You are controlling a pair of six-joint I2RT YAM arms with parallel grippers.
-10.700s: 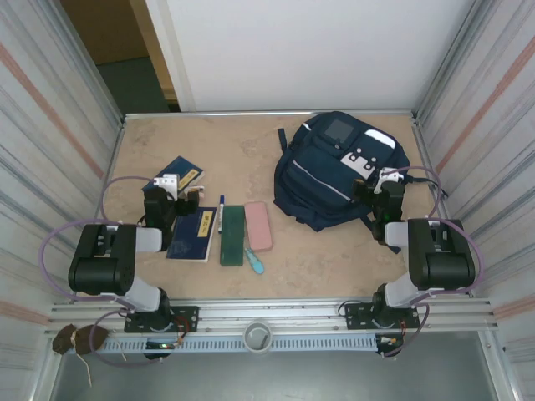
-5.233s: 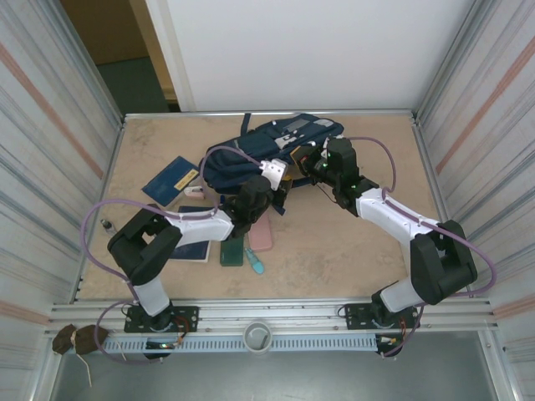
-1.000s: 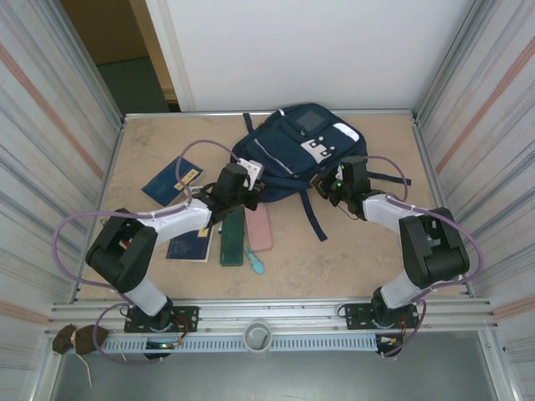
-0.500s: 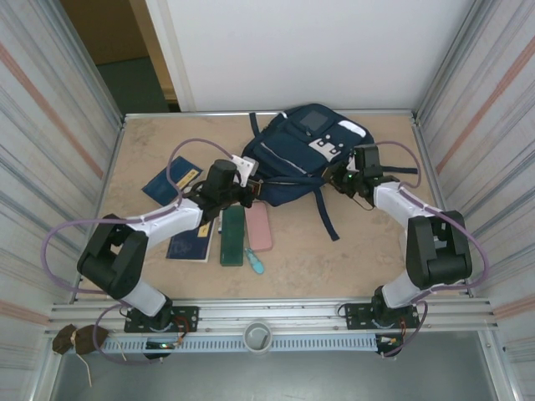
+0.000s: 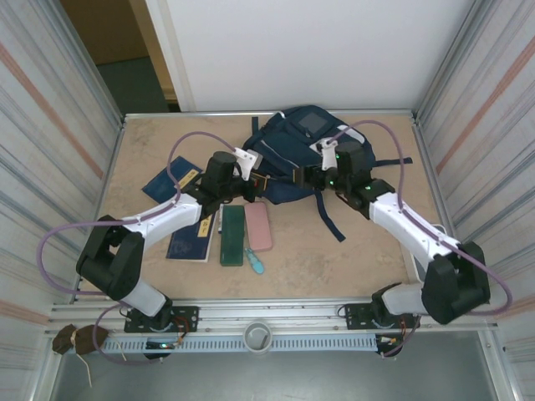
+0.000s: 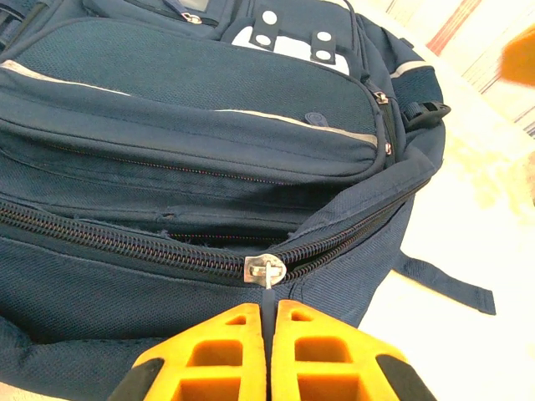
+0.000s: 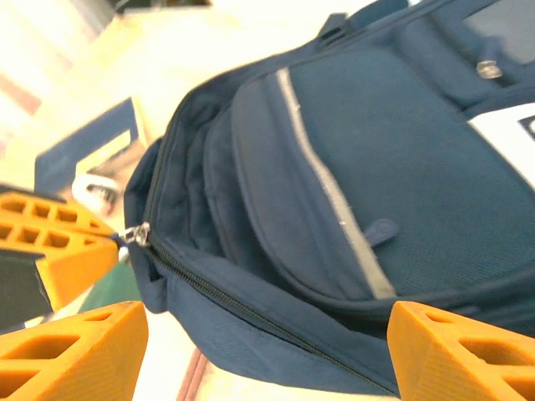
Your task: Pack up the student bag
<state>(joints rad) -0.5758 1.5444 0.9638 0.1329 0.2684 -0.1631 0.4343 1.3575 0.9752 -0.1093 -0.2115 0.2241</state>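
Observation:
The student bag point(image 5: 294, 150), navy with a pale stripe and white label patches, lies at the back middle of the table. In the left wrist view its main zip point(image 6: 167, 255) is partly undone, with the silver slider point(image 6: 265, 271) just ahead of my fingers. My left gripper point(image 6: 269, 316) is shut on the dark pull tab hanging from that slider, at the bag's near-left edge point(image 5: 257, 177). My right gripper point(image 7: 267, 355) stands open over the bag's point(image 7: 359, 167) front, its jaws wide apart and touching nothing. It hovers at the bag's near side point(image 5: 316, 179).
Near the left arm lie two blue booklets point(image 5: 173, 177) point(image 5: 191, 240), a green case point(image 5: 231, 236), a pink case point(image 5: 258, 226) and a small teal item point(image 5: 255, 261). A dark strap point(image 5: 328, 219) trails toward me. Metal walls close both sides.
My right gripper has opened, let go of the bag, and swung left over its front. The left gripper stays shut on the pull tab and has shifted slightly right.

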